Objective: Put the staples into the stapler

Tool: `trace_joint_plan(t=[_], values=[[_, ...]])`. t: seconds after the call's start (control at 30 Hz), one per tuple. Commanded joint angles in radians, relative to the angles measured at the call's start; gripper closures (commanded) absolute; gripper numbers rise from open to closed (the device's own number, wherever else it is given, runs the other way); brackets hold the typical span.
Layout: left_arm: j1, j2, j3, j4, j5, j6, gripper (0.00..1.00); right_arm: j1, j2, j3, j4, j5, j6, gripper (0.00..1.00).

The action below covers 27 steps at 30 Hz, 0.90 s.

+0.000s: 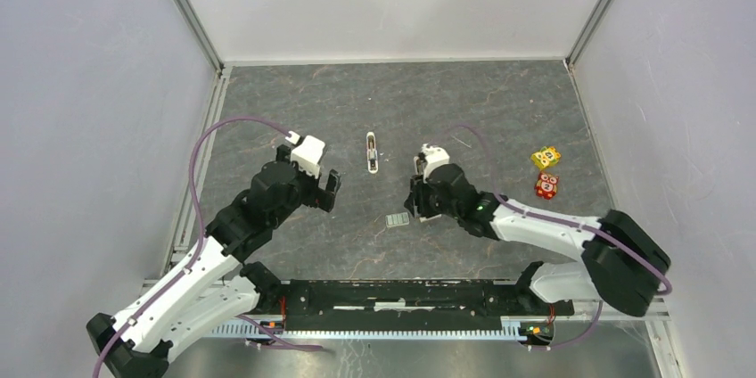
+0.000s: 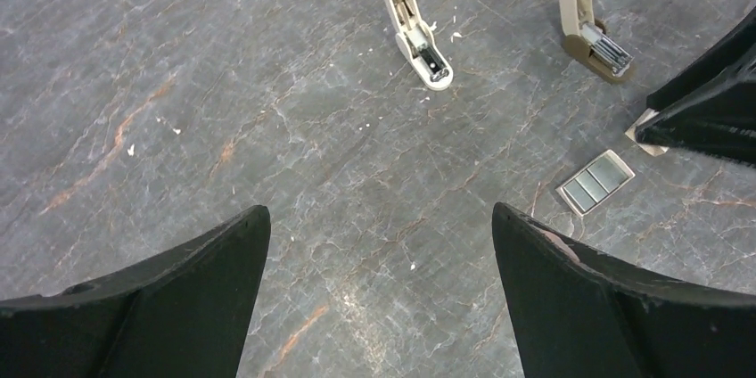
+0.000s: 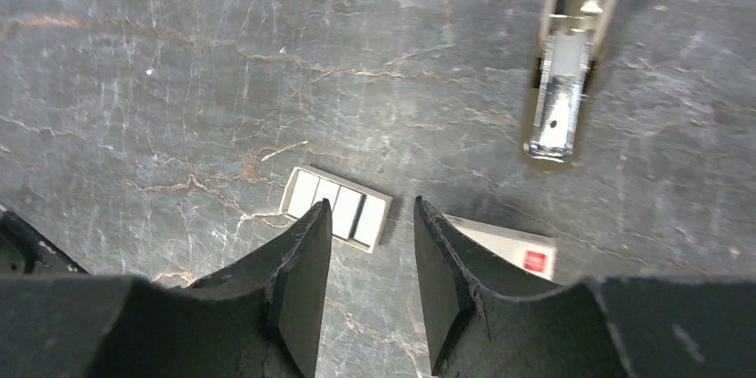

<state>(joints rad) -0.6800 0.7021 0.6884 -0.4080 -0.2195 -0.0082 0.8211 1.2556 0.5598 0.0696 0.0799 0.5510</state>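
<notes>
Your left gripper [image 2: 379,216] hangs with its jaws spread wide and empty, well apart from the opened stapler [image 2: 415,28] lying beyond it. The staples [image 3: 309,191] sit as thin strips in a small tray on the table, just under the right gripper [image 3: 372,209], whose jaws stand narrowly parted and apparently hold nothing. Treat each strip as light, stiff and brittle: pinch it gently across its long sides.

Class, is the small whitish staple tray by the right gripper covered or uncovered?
Uncovered: the small whitish tray shows bare grey staple strips; a whitish red-marked piece lies apart beside it.
</notes>
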Motion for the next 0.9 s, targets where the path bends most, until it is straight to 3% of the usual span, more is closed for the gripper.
trace_joint_plan(t=[0.0,0.2,0.47,0.87], values=[[0.002,0.030,0.091,-0.069,-0.067,-0.080,0.00,0.083,0.106,0.121,-0.058,0.109,-0.047,0.54],[0.002,0.012,0.114,-0.115,-0.177,-0.079,0.00,0.158,0.192,0.183,-0.068,0.154,-0.037,0.56],[0.002,-0.046,0.088,-0.087,-0.192,-0.073,0.00,0.196,0.261,0.231,-0.139,0.186,-0.018,0.63],[0.002,-0.044,0.088,-0.088,-0.181,-0.064,0.00,0.214,0.291,0.238,-0.171,0.228,-0.004,0.66]])
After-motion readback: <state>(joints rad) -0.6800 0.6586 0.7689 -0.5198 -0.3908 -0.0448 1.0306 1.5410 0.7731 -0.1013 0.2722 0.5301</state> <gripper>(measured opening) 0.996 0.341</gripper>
